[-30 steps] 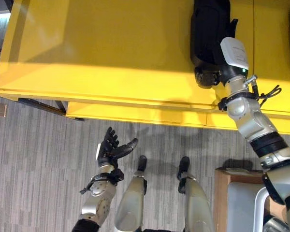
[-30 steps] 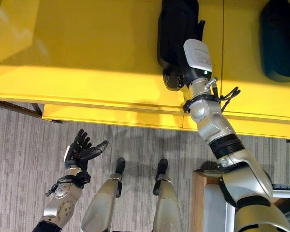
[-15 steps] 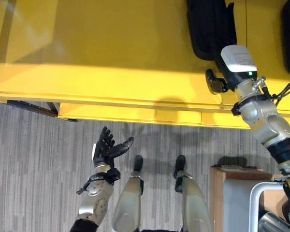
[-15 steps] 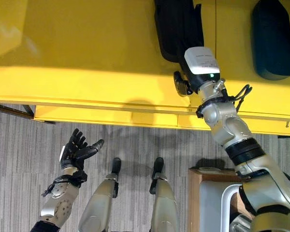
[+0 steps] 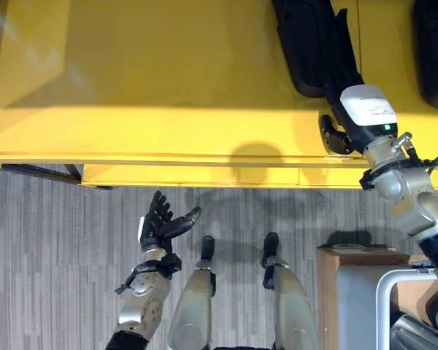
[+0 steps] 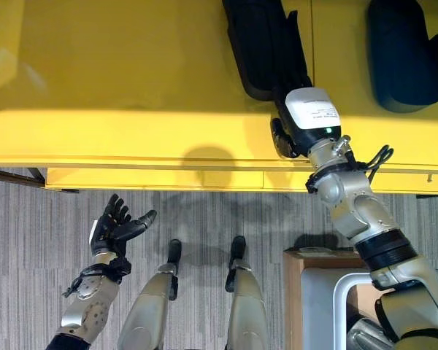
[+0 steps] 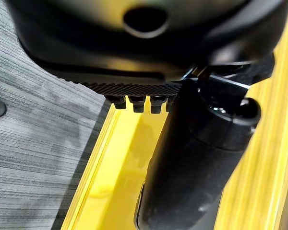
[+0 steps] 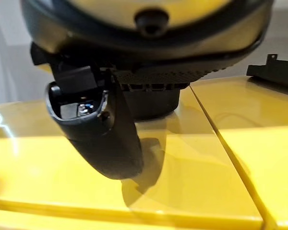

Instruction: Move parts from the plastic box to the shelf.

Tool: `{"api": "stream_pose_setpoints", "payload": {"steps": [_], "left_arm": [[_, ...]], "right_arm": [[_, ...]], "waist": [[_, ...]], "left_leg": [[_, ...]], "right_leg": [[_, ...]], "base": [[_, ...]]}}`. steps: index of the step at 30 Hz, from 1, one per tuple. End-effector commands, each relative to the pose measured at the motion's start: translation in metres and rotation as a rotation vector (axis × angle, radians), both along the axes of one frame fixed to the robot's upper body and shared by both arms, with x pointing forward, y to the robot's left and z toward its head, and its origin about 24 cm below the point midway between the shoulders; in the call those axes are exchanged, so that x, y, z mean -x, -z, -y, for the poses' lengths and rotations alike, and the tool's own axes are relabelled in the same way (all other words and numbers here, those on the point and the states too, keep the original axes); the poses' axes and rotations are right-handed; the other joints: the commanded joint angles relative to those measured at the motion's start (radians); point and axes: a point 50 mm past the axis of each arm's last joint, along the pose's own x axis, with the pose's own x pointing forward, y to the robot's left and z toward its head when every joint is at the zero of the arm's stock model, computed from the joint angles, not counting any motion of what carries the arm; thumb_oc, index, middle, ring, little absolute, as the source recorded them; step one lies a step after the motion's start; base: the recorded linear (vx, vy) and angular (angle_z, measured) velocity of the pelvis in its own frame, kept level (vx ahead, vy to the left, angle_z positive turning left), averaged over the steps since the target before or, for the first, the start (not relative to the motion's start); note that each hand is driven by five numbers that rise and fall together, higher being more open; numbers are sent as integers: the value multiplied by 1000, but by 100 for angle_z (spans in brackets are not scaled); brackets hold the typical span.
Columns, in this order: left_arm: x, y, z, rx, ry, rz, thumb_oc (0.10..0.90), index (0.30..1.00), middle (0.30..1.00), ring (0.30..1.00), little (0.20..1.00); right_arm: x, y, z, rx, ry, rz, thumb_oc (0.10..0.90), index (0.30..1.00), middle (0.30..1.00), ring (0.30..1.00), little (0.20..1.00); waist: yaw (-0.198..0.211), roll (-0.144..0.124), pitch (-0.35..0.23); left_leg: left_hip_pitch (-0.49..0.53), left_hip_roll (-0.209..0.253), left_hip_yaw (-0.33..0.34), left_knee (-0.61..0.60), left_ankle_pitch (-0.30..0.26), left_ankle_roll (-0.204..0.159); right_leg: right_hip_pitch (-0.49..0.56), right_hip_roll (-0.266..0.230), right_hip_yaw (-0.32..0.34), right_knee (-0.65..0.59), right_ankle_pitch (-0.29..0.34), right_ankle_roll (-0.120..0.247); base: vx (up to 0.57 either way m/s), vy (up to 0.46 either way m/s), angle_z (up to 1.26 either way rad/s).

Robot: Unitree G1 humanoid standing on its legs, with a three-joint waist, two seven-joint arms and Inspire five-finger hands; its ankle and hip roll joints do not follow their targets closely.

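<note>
Yellow shelf (image 5: 168, 87) boards span the upper view above grey carpet; one long black part (image 5: 310, 44) lies at 1 o'clock, another (image 6: 405, 51) well apart at 2 o'clock, both likely stiff, smooth plastic, best gripped across the narrow middle. Right hand (image 5: 334, 135) hovers empty at the first part's near end by the shelf's front edge, thumb out, fingers reaching forward over the part. Left hand (image 5: 160, 224) hangs open and empty over the floor at 8 o'clock, with broad bare shelf at 11.
</note>
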Motion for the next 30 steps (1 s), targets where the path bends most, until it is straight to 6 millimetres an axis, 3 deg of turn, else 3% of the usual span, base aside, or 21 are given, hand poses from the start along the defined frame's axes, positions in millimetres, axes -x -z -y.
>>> {"api": "stream_pose_setpoints", "payload": {"steps": [1,18,30], "left_arm": [[8,-28,-13,-37,-46,159,900,1000,1000,1000,1000],[12,-24,-14,-24,-70,135,900,1000,1000,1000,1000],[13,-22,-15,-18,-81,129,900,1000,1000,1000,1000]], "right_arm": [[10,-49,2,30,-17,170,900,1000,1000,1000,1000],[11,-26,-28,-144,-147,123,900,1000,1000,1000,1000],[8,-23,-45,-192,-199,119,900,1000,1000,1000,1000]], "waist": [[-3,-6,-16],[6,-8,-16],[16,-4,-16]], "left_leg": [[27,75,-1,107,-100,-23],[20,68,-2,116,-102,-16],[13,62,-7,117,-101,-12]], "right_leg": [[78,-47,-4,20,-5,34],[79,-51,-3,15,-2,35],[79,-58,-10,18,-3,35]], "base": [[0,0,0],[0,0,0],[0,0,0]]}}
